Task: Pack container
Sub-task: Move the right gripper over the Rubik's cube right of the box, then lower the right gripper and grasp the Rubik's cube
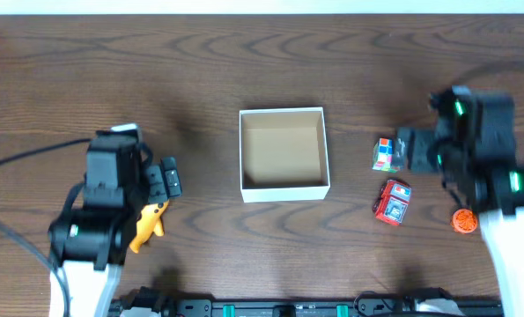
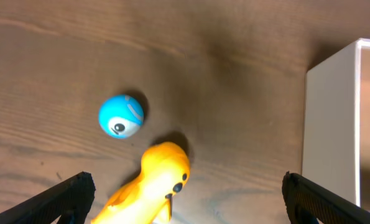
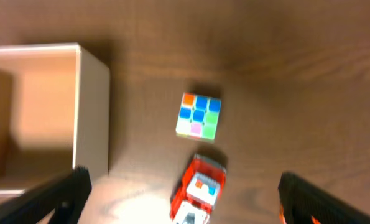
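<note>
The container (image 1: pixel 284 187), a square white box with a brown inside, stands mid-table and holds nothing. My left gripper (image 1: pixel 167 180) is open to its left, above a yellow duck toy (image 1: pixel 149 220). In the left wrist view the duck (image 2: pixel 153 186) lies between the open fingers (image 2: pixel 188 186), a blue ball (image 2: pixel 121 116) lies beyond it, and the container wall (image 2: pixel 331 124) is at right. My right gripper (image 1: pixel 409 150) is open beside a colourful cube (image 1: pixel 385 154) and a red toy car (image 1: pixel 392 201). The right wrist view shows the cube (image 3: pixel 199 116), the car (image 3: pixel 199 190) between the open fingers (image 3: pixel 183 180), and the container (image 3: pixel 92 112).
An orange ball (image 1: pixel 463 220) lies on the table near the right arm, right of the car. The dark wooden table (image 1: pixel 262 62) stretches behind the container. A black rail (image 1: pixel 288 308) runs along the front edge.
</note>
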Action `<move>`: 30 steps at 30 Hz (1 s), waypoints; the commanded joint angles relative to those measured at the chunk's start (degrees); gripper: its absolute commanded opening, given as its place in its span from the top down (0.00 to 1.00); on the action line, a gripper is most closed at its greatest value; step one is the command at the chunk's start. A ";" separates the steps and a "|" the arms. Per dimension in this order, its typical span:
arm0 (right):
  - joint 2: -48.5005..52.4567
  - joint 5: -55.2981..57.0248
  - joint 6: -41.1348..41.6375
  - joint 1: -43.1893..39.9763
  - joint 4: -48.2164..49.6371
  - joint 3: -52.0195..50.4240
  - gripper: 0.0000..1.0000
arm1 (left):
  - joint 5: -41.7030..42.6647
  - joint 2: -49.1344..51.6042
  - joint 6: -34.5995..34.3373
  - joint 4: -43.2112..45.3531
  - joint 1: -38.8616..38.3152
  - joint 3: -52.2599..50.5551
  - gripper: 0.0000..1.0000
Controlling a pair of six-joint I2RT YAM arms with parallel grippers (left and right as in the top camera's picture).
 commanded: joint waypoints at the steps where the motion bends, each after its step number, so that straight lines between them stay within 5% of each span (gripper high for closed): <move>1: 9.75 -2.16 -0.79 -0.79 -4.90 8.55 0.01 | 1.14 3.69 0.24 -0.98 0.17 2.10 0.02; 9: 24.22 9.90 13.62 -0.92 -2.82 9.49 0.01 | 1.44 6.47 0.26 -1.14 0.17 2.10 0.02; 30: 43.89 2.75 14.23 -1.97 4.31 8.59 0.01 | 1.44 6.47 0.24 -1.14 0.17 2.10 0.02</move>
